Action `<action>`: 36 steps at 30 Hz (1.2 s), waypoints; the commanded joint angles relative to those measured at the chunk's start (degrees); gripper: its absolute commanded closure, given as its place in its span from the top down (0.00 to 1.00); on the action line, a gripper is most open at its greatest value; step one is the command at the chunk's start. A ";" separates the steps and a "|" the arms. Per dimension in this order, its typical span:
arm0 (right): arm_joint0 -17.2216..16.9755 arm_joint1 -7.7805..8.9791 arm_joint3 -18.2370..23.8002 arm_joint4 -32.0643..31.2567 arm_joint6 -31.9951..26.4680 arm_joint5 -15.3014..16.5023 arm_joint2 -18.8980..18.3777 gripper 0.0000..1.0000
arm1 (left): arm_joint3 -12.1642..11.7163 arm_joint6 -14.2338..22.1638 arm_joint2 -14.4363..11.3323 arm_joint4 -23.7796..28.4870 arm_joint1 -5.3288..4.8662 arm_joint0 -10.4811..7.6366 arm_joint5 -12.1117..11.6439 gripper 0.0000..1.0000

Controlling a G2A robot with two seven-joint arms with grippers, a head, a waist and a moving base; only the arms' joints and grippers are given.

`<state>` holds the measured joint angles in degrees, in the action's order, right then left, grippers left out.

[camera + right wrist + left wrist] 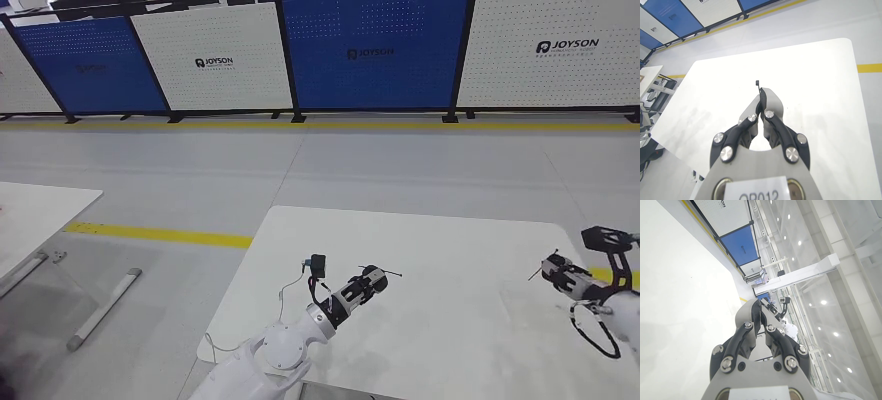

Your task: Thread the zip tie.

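Right tool (761, 93) pressed together, pinching the zip tie (757, 83), whose head sticks out past the fingertips above the white surface (810, 75). Left tool (373, 279), well apart from it, is clamped on a thin black strip (392, 271).

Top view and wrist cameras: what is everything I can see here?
table: one, white, under both arms.
second table: one, white, far left.
partition panels: a row, blue and white, far side.
floor stripes: two, yellow, one by the panels, one passing the table.
zip ties: two, black, one pinched in each end effector.
left end effector: one, grey-black, shut, over the table's middle.
right end effector: one, grey-black, shut, over the table's right side.
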<state>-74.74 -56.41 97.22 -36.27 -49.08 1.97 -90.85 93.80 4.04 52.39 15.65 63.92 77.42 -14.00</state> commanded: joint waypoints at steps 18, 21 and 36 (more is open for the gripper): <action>-9.12 -1.73 2.74 15.58 14.20 13.15 5.88 0.00 | 0.00 0.00 0.00 0.00 0.00 0.00 0.00 0.00; -9.12 -1.73 2.74 15.58 14.20 13.15 5.88 0.00 | 0.00 0.00 0.00 0.00 0.00 0.00 0.00 0.00; -11.22 -2.81 6.52 12.20 28.48 12.07 9.06 0.00 | 3.56 -7.99 -6.76 -15.43 2.29 -3.56 6.10 0.00</action>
<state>-85.61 -59.06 103.35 -23.66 -23.05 14.29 -82.36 97.81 -3.39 46.78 1.35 65.84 74.53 -9.17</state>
